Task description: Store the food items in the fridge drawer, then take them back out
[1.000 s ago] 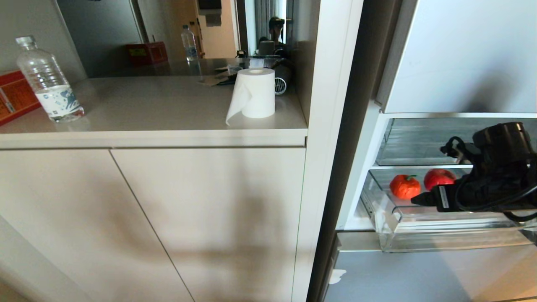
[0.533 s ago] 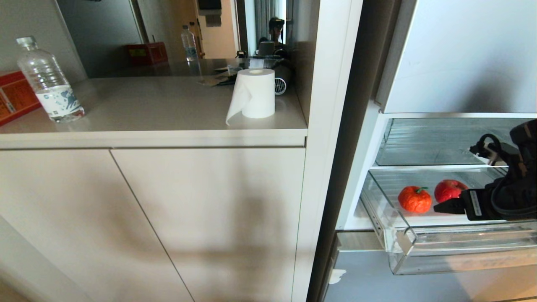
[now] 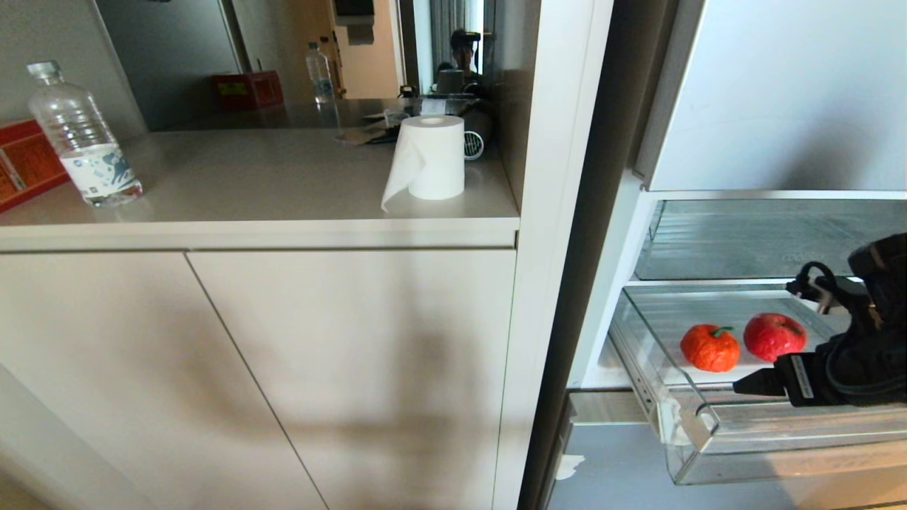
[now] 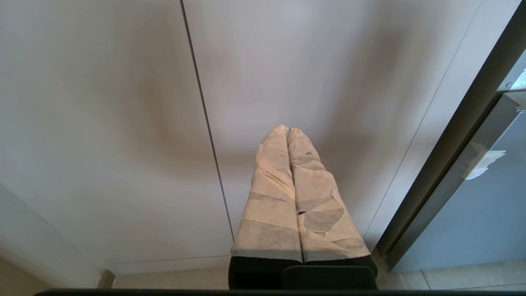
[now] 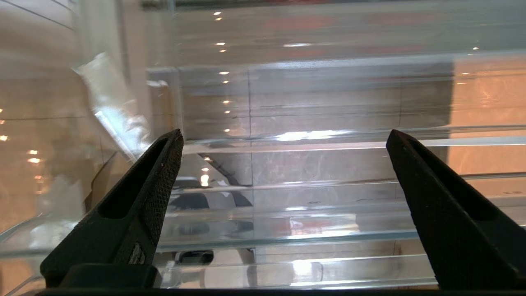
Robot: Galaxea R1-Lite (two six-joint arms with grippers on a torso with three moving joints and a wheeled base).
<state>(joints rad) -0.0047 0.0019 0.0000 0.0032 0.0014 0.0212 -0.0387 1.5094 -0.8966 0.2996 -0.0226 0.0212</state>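
Head view: right gripper point(image 3: 740, 388) (jaws wide apart) at fridge drawer point(image 3: 765, 443) lip; left gripper point(image 4: 287, 130) jaws together.

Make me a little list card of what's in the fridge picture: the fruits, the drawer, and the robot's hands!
tangerine: in the fridge drawer, on the robot's left of the apple
apple: in the drawer, beside the tangerine
fridge drawer: clear, pulled out
right gripper: open, holding nothing, at the drawer's front lip
left gripper: shut, parked by the cabinet doors
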